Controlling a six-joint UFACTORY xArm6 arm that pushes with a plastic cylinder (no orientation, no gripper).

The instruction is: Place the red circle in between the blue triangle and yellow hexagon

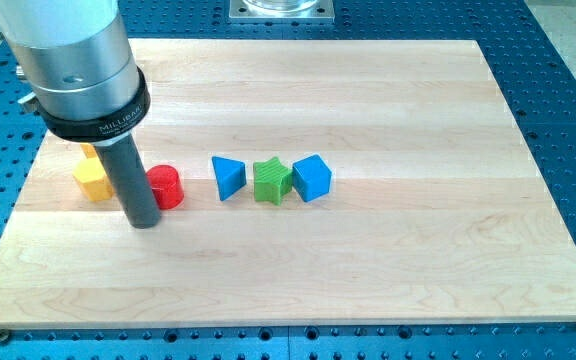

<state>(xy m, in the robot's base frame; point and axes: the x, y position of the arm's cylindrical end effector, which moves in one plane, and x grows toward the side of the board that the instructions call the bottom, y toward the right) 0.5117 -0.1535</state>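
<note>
The red circle stands on the wooden board, left of the blue triangle with a small gap between them. The yellow hexagon lies left of the red circle, partly hidden behind my rod. My tip rests on the board just below and left of the red circle, between it and the yellow hexagon. The rod touches or nearly touches the red circle's left side.
A green star and a blue cube sit in a row right of the blue triangle. The arm's wide grey body hides the board's upper left corner and whatever blocks lie there.
</note>
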